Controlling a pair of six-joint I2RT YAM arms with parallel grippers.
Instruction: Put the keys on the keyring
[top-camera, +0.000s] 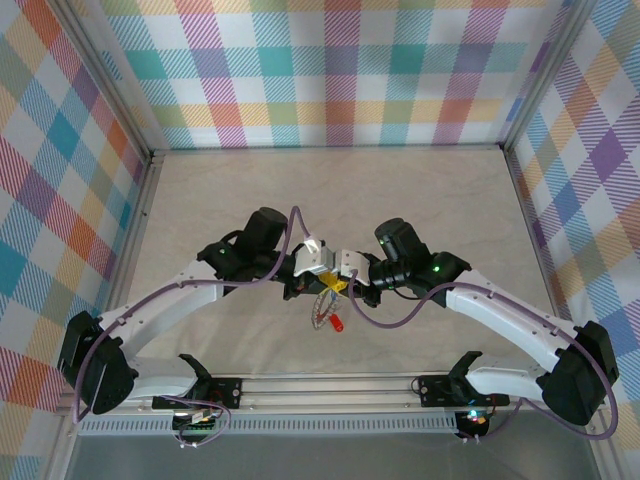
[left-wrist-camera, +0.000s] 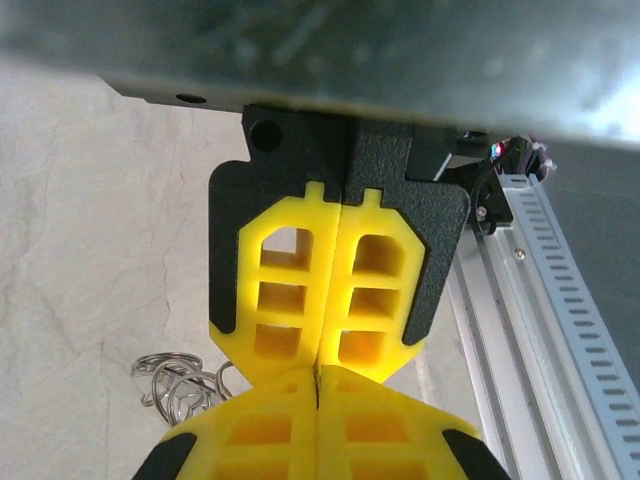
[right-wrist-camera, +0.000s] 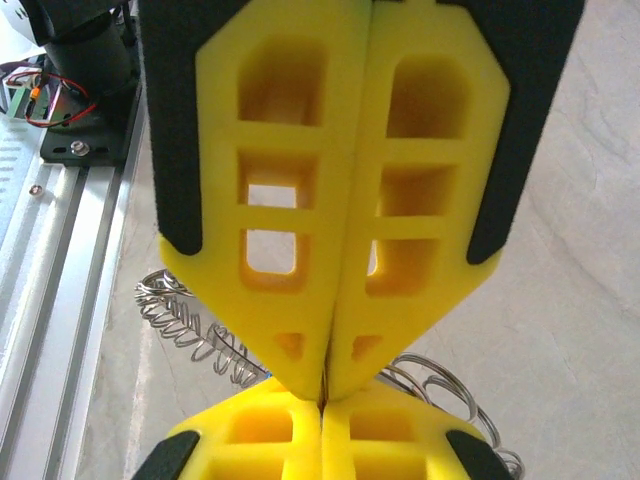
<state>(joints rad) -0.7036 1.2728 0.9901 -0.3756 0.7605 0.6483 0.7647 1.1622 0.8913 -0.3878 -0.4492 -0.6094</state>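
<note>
Left tool (left-wrist-camera: 316, 385) and right tool (right-wrist-camera: 322, 410) both clenched, yellow tips meeting nose to nose over middle of worktop (top-camera: 420, 200). Keys (top-camera: 320, 310) bunched just beneath tips, red piece (top-camera: 337, 325) at near side. Could not tell whether either tool pinched anything.

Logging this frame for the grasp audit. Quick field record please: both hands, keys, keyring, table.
left hand: shut, tip to tip with the right hand
right hand: shut, facing the left hand
keys: bunched cluster just below where the hands meet; hanging or resting cannot be told
keyring: thin wire loops beside the fingertips; whether it is pinched cannot be told
red piece: at the cluster's lower edge
table: beige surface under both arms
</note>
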